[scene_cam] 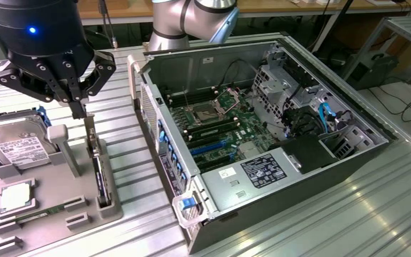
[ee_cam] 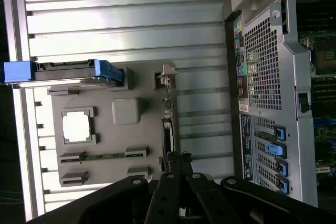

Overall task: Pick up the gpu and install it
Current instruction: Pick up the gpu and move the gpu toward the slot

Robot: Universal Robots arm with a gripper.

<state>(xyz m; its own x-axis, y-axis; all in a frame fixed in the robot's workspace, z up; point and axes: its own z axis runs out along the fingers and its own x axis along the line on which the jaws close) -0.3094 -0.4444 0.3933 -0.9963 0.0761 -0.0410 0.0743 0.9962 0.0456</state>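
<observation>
Closest to the lens is the grey parts tray (scene_cam: 62,184), sitting on the ribbed aluminium worktop (scene_cam: 320,214) at the exterior view's left. It's basically a moulded holder, with every part in its own pocket so it can't slide. The hard drive (scene_cam: 9,142) in its blue carrier is at the far left end, and the square CPU chip (scene_cam: 16,195) is in a framed recess nearer the front. What looks like a memory stick (ee_cam: 100,156) lies in a slot beside that.

The gpu (scene_cam: 98,174) stands on its edge in the long slot down the tray's right side. Pretty sure that's deliberate: on edge, its top sticks up where something can pinch it.

The gripper (scene_cam: 79,110) hangs straight over the far end of that card. The jaws are pulled in narrow, and to me they look pinched on the top edge. The card isn't lifted out of its slot yet.

Over on the right is the open PC case (scene_cam: 191,64), lying on its side so the motherboard (scene_cam: 213,128) faces up. Its CPU socket (scene_cam: 209,113) looks empty, and there's a blue expansion slot (scene_cam: 205,147) nearer the front. Nothing's plugged into that one as far as I can see.
</observation>
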